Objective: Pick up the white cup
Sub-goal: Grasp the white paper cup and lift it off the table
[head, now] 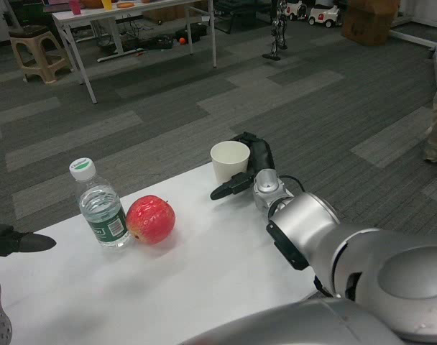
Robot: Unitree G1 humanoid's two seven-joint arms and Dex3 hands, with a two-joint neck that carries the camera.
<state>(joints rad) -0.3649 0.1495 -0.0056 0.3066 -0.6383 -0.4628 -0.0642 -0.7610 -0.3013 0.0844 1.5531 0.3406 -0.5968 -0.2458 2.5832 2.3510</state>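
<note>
The right hand reaches the far edge of the bench, its fingers wrapped around the right side of the one white cup and a thumb lying across the near side; it appears to be grasping the cup, which stands upright. The left hand shows only partly at the left edge, so its state cannot be told. One water bottle stands touching one red apple, left of the cup and well apart from it.

On the table, the bottle touches the apple on its right; the cup stands further right, at the far edge.
</note>
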